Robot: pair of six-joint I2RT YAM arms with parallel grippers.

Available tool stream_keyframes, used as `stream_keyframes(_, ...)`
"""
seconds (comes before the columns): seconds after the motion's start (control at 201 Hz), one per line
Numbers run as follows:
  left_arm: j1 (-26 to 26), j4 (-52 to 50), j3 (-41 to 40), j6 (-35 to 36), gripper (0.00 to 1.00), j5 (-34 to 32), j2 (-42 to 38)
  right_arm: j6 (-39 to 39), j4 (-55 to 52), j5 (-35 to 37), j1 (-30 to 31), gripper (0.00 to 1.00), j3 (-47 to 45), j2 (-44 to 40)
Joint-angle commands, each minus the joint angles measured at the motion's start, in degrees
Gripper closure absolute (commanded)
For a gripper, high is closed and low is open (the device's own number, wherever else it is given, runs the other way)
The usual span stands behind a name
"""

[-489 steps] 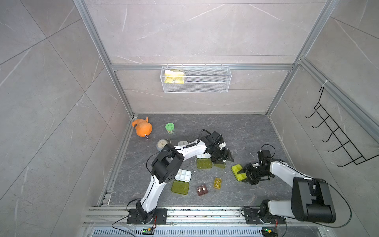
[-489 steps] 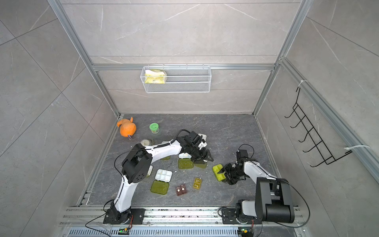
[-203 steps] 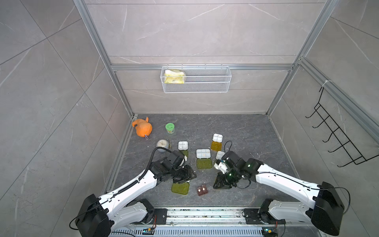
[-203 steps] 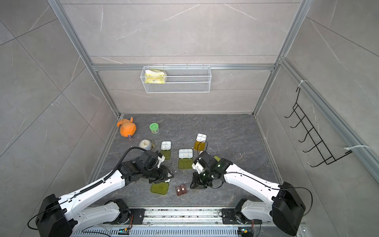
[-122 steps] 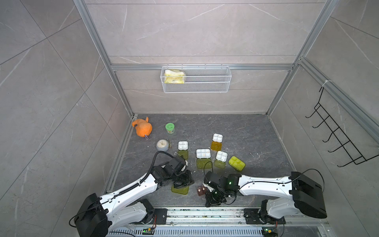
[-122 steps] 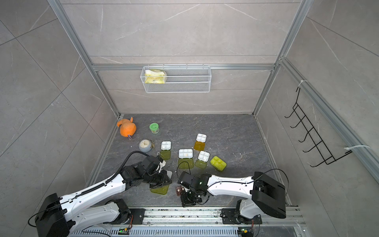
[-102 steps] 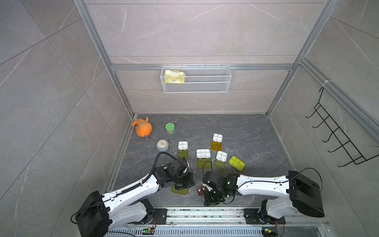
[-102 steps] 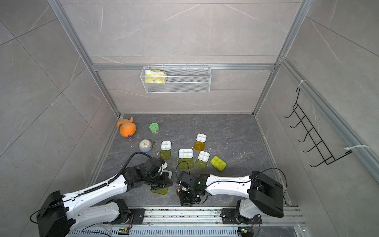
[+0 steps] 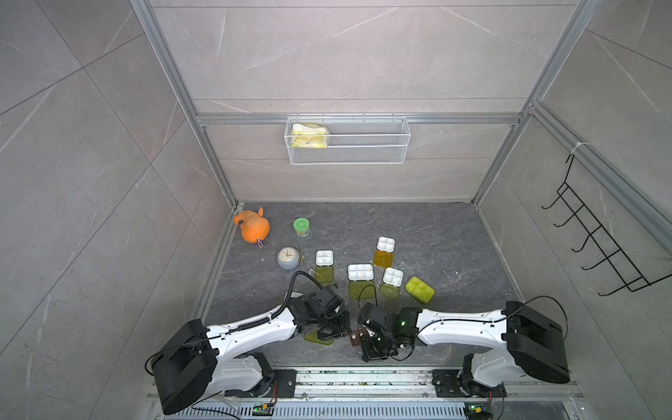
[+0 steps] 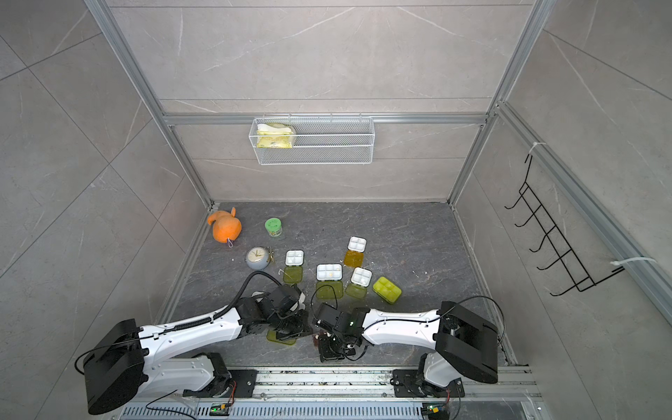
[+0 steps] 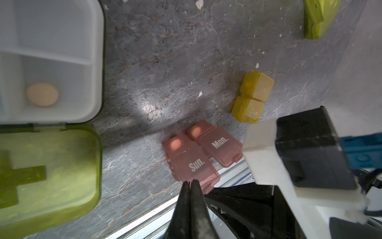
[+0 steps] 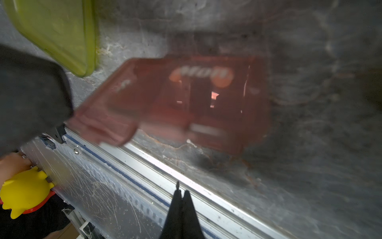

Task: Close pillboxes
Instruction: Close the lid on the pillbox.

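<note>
Both arms have drawn back to the near edge of the desk [image 9: 436,232], the left gripper [image 11: 191,182] and right gripper [image 12: 180,191] each pressed together and empty. Four open pillboxes [image 9: 360,272] wait mid-desk beside one shut pillbox [image 9: 420,289]. The brown pillbox, between the grippers, seems next: press its lids shut. Its lids look ajar; the amber pillbox [image 11: 252,97] looks shut.

Robot test cell dressed as a bathroom corner: grey marble-pattern wall panels [image 9: 327,54] in bare aluminium profile framing [image 9: 454,119], a white wire-mesh basket [image 9: 363,152] on the wall far beyond the left gripper [image 11: 190,184], a slotted aluminium mounting rail [image 9: 363,380] just behind it.
</note>
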Motion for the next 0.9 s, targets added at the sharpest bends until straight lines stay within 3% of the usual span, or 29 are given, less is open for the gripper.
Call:
stream_keyframes(0.0, -0.2, 1.1, 2.1, 0.7, 1.0, 0.0, -0.3, 2.3, 1.5, 1.7, -0.2, 1.0, -1.4, -0.4)
stream_keyframes(0.896, -1.6, 4.5, 3.7, 2.1, 1.0, 1.9, 6.1, 5.4, 8.2, 3.1, -0.8, 1.0, -4.9, 1.0)
